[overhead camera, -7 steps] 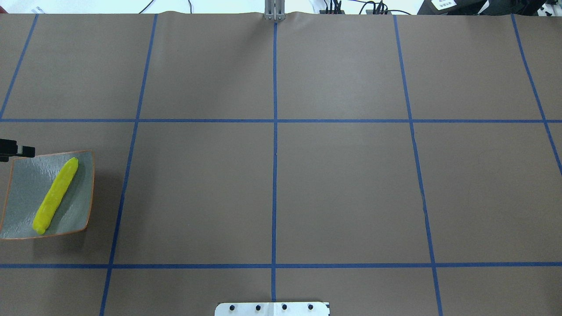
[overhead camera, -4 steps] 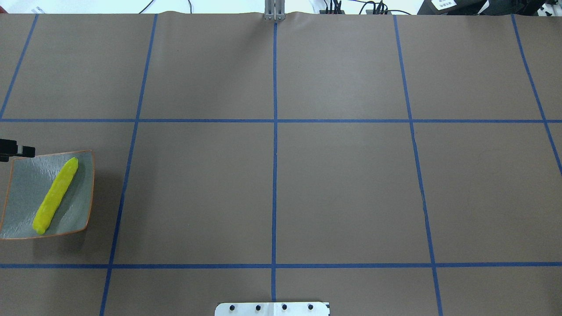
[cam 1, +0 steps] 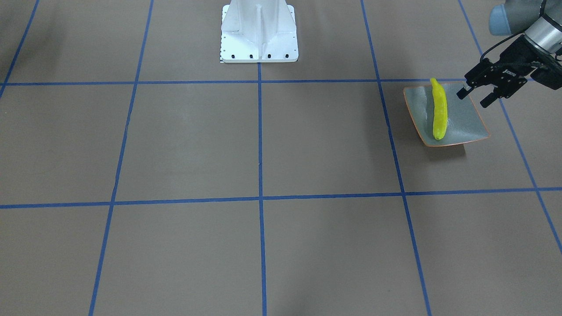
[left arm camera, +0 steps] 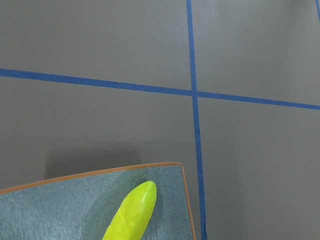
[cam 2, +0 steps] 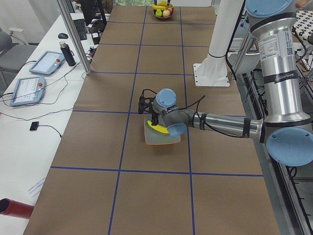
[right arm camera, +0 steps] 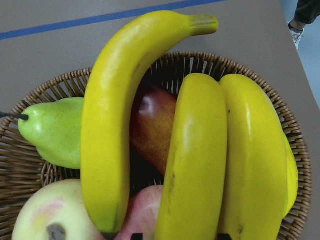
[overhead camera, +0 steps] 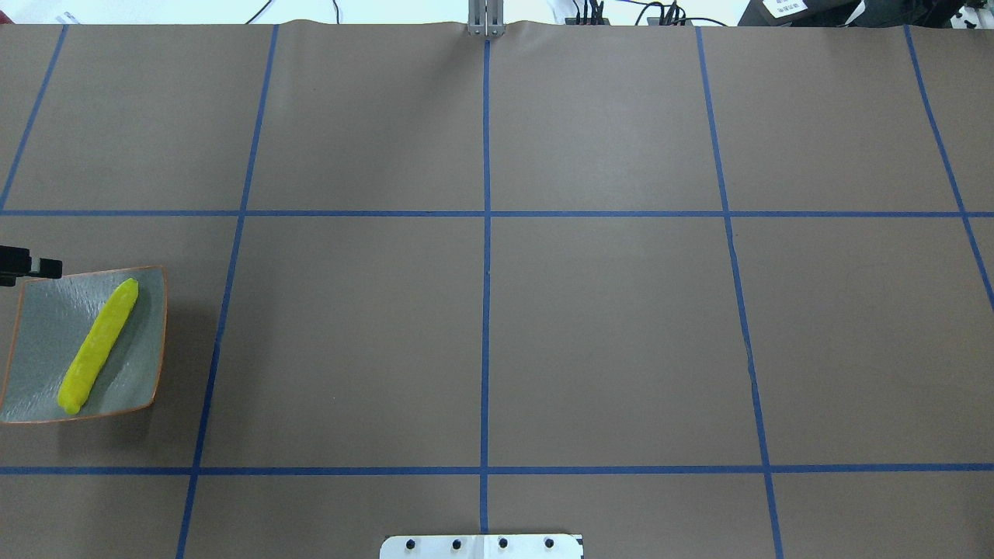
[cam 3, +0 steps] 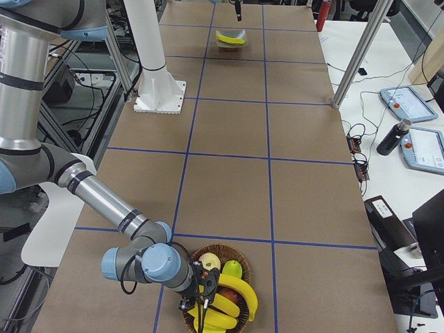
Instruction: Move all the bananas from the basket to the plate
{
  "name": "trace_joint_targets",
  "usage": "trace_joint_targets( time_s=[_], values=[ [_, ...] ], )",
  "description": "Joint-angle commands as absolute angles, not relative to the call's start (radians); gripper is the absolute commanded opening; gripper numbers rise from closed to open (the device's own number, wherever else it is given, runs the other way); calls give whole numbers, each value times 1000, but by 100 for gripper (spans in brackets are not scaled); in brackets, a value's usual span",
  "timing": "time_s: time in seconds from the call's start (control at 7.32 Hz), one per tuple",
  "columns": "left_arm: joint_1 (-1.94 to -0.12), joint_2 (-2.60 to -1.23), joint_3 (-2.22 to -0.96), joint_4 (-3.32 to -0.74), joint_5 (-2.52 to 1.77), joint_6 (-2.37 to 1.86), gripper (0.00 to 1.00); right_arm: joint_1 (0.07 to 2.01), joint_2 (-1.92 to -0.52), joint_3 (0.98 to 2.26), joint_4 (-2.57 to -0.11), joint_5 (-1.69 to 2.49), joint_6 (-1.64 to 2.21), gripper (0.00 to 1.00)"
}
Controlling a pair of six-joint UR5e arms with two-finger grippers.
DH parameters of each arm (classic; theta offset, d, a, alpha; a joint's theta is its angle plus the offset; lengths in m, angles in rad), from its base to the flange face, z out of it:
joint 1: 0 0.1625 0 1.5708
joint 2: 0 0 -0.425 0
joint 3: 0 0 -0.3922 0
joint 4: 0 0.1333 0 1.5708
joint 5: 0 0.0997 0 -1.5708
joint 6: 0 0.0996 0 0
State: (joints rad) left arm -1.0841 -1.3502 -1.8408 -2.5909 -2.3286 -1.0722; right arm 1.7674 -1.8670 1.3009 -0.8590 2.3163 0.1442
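Note:
One yellow banana [cam 1: 439,109] lies diagonally on the grey-green plate [cam 1: 470,125] with an orange rim, at the table's left end. My left gripper [cam 1: 473,98] hovers open and empty just beside the plate's edge; only a fingertip [overhead camera: 39,266] shows in the overhead view. At the far right end stands the wicker basket [right arm camera: 295,150], holding four bananas: a curved one [right arm camera: 110,125], a middle one [right arm camera: 195,160], a right one [right arm camera: 255,160] and one partly hidden beneath the right one. My right gripper [right arm camera: 180,236] is low over the basket, open, its tips on either side of the middle banana.
The basket also holds a green pear [right arm camera: 55,130], a red apple [right arm camera: 150,125] and a pale apple [right arm camera: 45,215]. The white robot base [cam 1: 259,30] stands at the table's near edge. A metal post [cam 3: 354,62] and tablets [cam 3: 409,104] stand on the operators' side.

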Motion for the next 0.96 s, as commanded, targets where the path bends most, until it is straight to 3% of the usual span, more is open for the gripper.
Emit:
trace_joint_targets(
  time_s=[0.0,0.82],
  values=[
    [-1083,-1353,-1839,-2591,-2329,-1072,100,1766,-1865,1302,-812,2315,138,0],
    [-1083,-1350,-1832,-2591,-2329,-1074,100,1793,-1861,1419,-804,2316,118,0]
  ],
)
